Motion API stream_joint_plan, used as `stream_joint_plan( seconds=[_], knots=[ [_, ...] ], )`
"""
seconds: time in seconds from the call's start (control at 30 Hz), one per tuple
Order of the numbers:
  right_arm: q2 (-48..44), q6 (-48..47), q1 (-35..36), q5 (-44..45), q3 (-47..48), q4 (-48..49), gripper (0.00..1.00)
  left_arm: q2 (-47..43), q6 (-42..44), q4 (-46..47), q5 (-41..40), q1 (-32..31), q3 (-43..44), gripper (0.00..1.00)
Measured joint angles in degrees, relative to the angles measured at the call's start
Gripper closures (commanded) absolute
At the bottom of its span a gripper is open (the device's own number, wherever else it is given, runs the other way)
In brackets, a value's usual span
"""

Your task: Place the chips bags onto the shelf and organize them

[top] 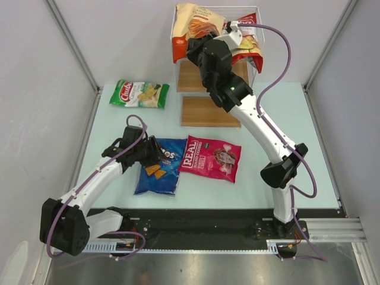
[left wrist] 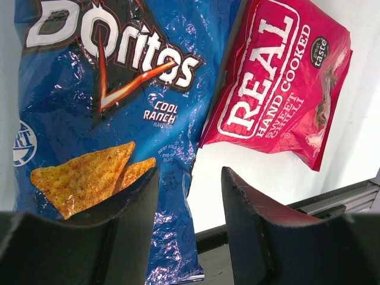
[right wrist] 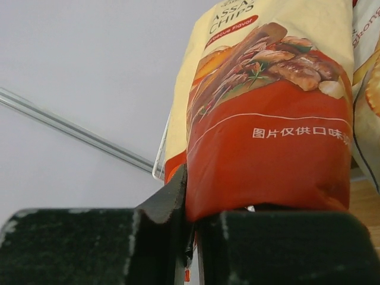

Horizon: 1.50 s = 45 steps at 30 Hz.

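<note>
My right gripper (top: 193,50) is shut on the bottom edge of the orange-and-cream chips bag (top: 196,24) and holds it upright at the top tier of the shelf (top: 205,111); in the right wrist view the bag (right wrist: 267,130) fills the frame above my pinched gripper (right wrist: 193,202). The red Chuba bag (top: 249,35) stands on the top tier just to its right. My left gripper (top: 151,155) is open just above the blue Doritos bag (left wrist: 107,101), whose right edge lies between the jaws. The pink Real bag (left wrist: 279,83) lies beside it. The green Chuba bag (top: 139,94) lies at the far left.
The shelf's two lower wooden boards (top: 196,80) are bare. Grey walls enclose the table on the left, right and back. A black rail (top: 208,222) runs along the near edge between the arm bases. The right arm's purple cable (top: 285,53) loops beside the shelf.
</note>
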Motion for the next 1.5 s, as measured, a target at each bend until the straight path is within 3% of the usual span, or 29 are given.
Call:
stream_joint_plan(
  seconds=[0.07,0.1,0.57,0.8,0.9,0.93,1.0,1.33,1.5],
  knots=[
    [0.0,0.6,0.0,-0.4,-0.2,-0.4,0.77,0.1,0.0,0.0,0.0,0.1,0.0,0.49],
    [0.0,0.8,0.0,-0.7,-0.5,-0.5,0.68,0.2,0.0,0.0,0.0,0.1,0.0,0.49],
    [-2.6,4.0,0.2,-5.5,-8.9,-2.9,0.6,0.9,0.2,0.1,1.0,0.2,0.0,0.49],
    [-4.2,6.0,0.2,-8.6,-11.0,-3.0,0.49,0.9,0.5,0.1,1.1,0.2,0.0,0.48],
    [-5.6,7.8,0.2,-10.8,-12.9,-3.1,0.46,0.9,0.5,0.1,1.0,0.2,0.0,0.46],
    [-6.2,8.3,0.3,-11.5,-13.9,-3.4,0.45,0.9,0.5,0.1,1.0,0.2,0.0,0.35],
    [-7.8,8.8,0.6,-12.5,-16.3,-3.5,0.44,0.9,0.6,0.0,0.8,0.2,0.0,0.31],
    [-19.4,11.3,2.0,-15.1,-32.2,-4.1,0.43,2.6,0.5,-1.0,-1.9,0.3,1.9,0.29],
    [-26.0,11.7,2.8,-18.0,-38.5,-4.5,0.42,3.4,1.0,-0.7,-2.0,0.3,4.5,0.21]
  ],
)
